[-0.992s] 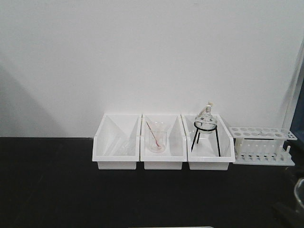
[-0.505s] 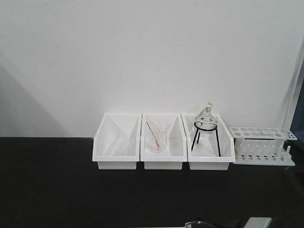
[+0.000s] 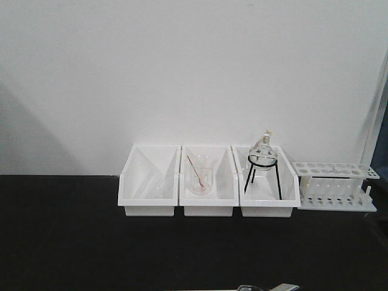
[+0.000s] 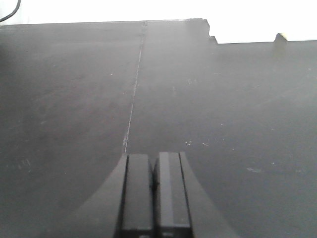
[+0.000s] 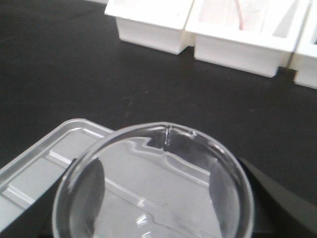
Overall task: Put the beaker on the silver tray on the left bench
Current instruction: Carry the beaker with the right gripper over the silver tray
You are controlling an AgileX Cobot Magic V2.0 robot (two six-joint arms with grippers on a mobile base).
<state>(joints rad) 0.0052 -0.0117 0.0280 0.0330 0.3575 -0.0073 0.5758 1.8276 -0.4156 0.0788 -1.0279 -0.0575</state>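
Note:
My right gripper is shut on the clear glass beaker. Its dark fingers show through the glass on both sides. The beaker's round rim fills the lower part of the right wrist view and hangs over the far corner of the silver tray. I cannot tell if it touches the tray. The tray lies on the black left bench. My left gripper is shut and empty, low over the bare bench top. In the front view only a pale sliver shows at the bottom edge.
Three white bins stand in a row at the back wall. The middle one holds a glass beaker with a pink-red rod. The right one holds a round flask on a black tripod. A white test-tube rack stands to their right.
The beaker in my right gripper moved from the right edge of the front view leftwards along the bottom edge and lower. The bins and rack have not moved.

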